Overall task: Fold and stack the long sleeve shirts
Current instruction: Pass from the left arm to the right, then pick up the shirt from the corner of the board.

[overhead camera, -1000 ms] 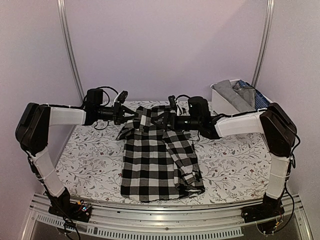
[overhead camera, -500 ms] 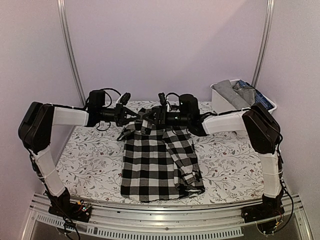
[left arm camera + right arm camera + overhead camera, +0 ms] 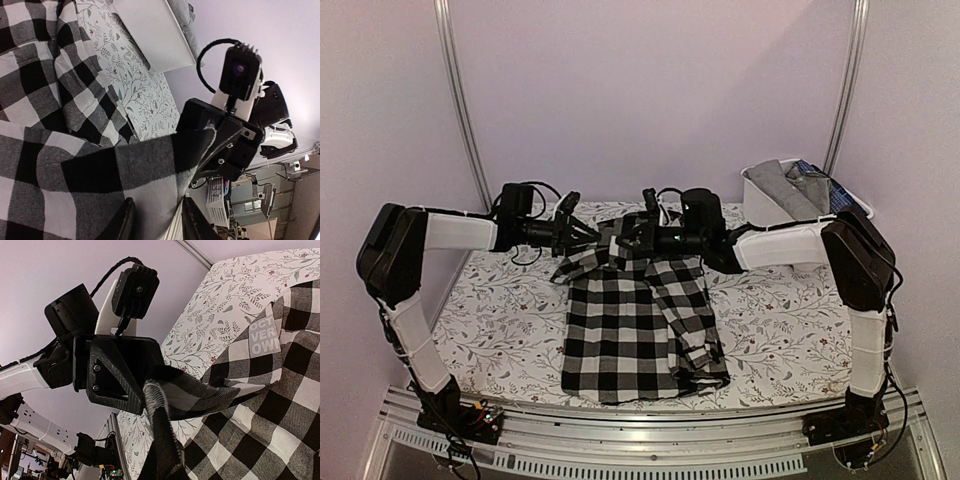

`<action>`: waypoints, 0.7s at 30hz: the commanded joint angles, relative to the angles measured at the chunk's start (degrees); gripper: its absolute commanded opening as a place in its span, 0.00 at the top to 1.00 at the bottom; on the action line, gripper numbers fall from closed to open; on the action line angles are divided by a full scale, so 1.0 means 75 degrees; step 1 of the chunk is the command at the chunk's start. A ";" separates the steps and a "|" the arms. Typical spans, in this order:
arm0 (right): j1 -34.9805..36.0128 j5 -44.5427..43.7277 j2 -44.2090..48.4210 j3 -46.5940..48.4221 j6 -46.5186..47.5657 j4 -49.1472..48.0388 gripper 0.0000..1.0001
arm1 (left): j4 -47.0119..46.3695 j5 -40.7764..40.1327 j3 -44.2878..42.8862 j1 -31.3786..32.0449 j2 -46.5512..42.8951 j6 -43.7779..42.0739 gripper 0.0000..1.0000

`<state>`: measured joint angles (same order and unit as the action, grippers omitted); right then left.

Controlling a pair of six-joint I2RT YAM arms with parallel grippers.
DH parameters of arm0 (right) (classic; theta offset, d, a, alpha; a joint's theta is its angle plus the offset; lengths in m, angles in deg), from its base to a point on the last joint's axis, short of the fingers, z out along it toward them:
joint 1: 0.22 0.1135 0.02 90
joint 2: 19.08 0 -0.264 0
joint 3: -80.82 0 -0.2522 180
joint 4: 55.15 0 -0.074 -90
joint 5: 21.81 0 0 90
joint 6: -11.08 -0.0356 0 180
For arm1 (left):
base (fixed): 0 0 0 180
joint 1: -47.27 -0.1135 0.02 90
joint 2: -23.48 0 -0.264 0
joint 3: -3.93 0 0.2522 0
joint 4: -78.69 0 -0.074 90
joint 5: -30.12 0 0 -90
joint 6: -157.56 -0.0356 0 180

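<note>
A black-and-white check long sleeve shirt [image 3: 630,330] lies partly folded on the floral table, its far end lifted off the surface. My left gripper [image 3: 588,236] and right gripper [image 3: 623,238] meet at that raised end, almost touching. In the left wrist view the shirt [image 3: 75,170] runs between my left gripper's [image 3: 157,222] parted fingers, and the right gripper [image 3: 220,145] pinches the same fold just beyond. In the right wrist view the cloth [image 3: 162,450] hangs over my own jaws and hides them. The left gripper [image 3: 120,375] faces them.
A white bin [image 3: 765,205] stands at the back right with a grey garment [image 3: 785,185] and a dark blue patterned one [image 3: 835,195] in it. The floral tablecloth [image 3: 500,310] shows on both sides of the shirt. Metal posts rise behind.
My right gripper has moved left to the lifted end of the shirt and closed on it. My left gripper's jaws, shut before, have parted. The cloth end has sagged a little.
</note>
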<state>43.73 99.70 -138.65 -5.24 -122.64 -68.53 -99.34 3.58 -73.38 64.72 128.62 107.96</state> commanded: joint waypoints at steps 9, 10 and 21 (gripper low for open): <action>0.0112 -0.3429 0.1386 0.1053 0.1816 0.4846 1.00 | 0.2717 -0.3216 0.0432 0.0112 -0.1925 -0.0900 0.54; 0.0107 -0.3608 0.1393 0.1188 0.1944 0.5132 1.00 | 0.2854 -0.3362 0.0620 0.0118 -0.2141 -0.0909 0.54; 0.0106 -0.4593 0.1200 0.2440 0.3365 0.6566 1.00 | 0.4748 -0.5795 0.2978 0.1321 -0.4239 -0.0173 0.58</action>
<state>44.41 69.23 -129.95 9.10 -102.45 -23.98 -70.82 -31.06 -55.76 70.29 101.32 103.55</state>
